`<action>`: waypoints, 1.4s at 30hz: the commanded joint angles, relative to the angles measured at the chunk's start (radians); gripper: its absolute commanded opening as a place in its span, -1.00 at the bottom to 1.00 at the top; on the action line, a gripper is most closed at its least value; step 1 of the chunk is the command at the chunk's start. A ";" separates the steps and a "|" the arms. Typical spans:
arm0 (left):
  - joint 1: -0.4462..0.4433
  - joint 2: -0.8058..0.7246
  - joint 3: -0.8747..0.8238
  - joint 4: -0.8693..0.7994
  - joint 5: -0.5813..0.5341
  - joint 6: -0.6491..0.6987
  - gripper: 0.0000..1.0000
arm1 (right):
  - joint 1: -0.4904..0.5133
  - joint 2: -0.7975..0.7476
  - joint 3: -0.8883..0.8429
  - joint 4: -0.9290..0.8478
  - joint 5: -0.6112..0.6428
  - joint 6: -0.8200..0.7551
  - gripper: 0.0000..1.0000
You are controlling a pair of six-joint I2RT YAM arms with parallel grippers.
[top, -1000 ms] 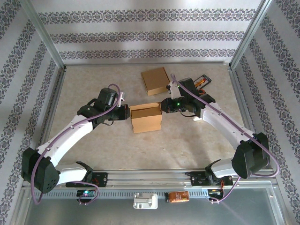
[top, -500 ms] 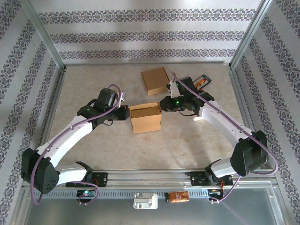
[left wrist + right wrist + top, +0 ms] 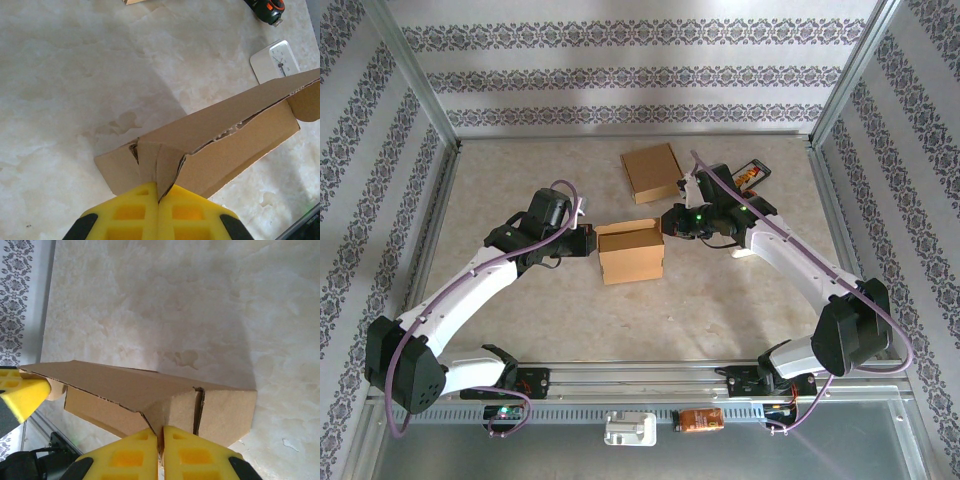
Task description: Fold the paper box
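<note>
Pinching the ends is the step in hand. The paper box [image 3: 632, 255] is set in the middle of the table [image 3: 710, 300]. One end is clamped by the left gripper [image 3: 158, 197], the other by the right gripper [image 3: 161, 437]. Next, both ends should be folded in gently.

Striped floral-patterned walls [image 3: 620, 75], beige marbled tabletop [image 3: 520, 160]

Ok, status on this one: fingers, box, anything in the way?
Left fingers shut on the paper box, end flap. Right fingers shut on the opposite end. Second box lies beyond, apart; nothing in the way.
</note>
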 commanded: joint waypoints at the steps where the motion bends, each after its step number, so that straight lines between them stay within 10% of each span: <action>1: -0.009 -0.010 -0.023 -0.028 -0.009 0.007 -1.00 | 0.005 0.011 -0.029 -0.018 -0.024 0.043 -0.80; 42: -0.010 0.005 -0.032 0.110 0.090 -0.260 -1.00 | 0.100 -0.047 -0.122 -0.036 0.154 -0.030 -0.84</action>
